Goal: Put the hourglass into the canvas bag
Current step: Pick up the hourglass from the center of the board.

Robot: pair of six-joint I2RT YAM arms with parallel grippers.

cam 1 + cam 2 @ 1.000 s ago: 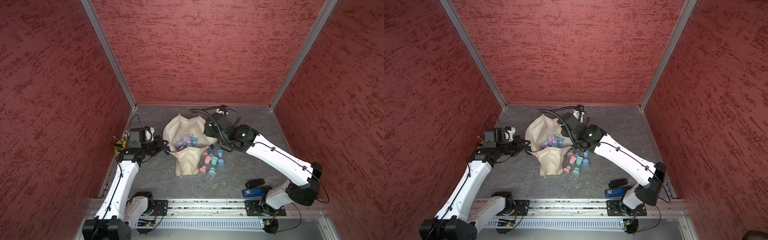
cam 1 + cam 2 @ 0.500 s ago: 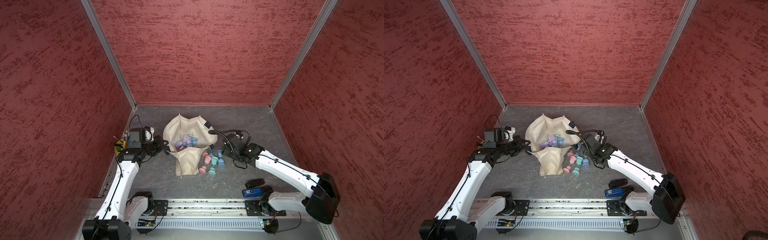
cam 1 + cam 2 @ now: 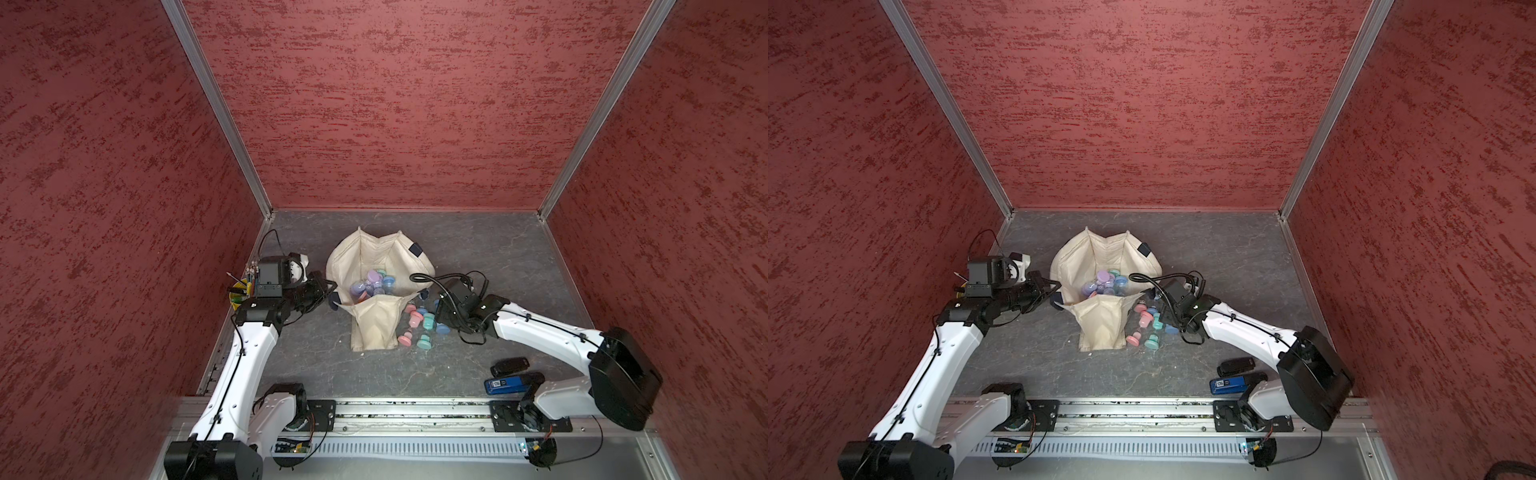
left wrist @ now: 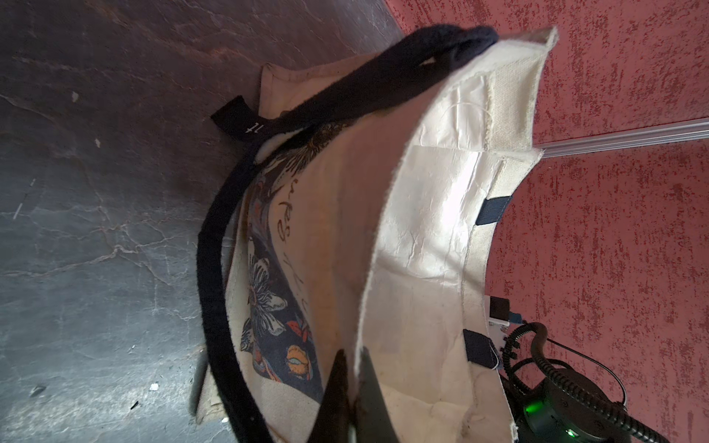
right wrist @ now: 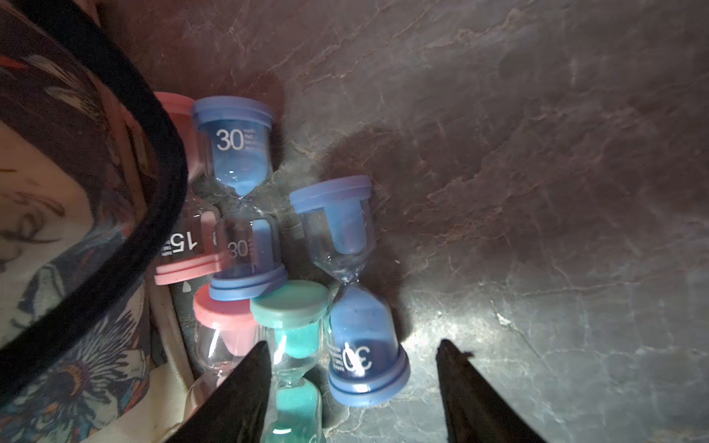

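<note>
The left end effector (image 4: 353, 354) is clenched on the rim of the canvas bag (image 4: 422, 230), evidently to hold its mouth agape. The right end effector (image 5: 352, 345) is spread and empty, straddling a blue hourglass (image 5: 355, 307) that lies on the tabletop (image 5: 537, 191) just beside the bag. A teal hourglass (image 5: 295, 330) crowds one finger and may be caught too.

Clutter hugs the canvas bag (image 3: 376, 328)
Loose hourglasses (image 3: 415, 319) crowd its 4 o'clock side; the floor (image 3: 498, 249) toward 1 o'clock is open.
</note>
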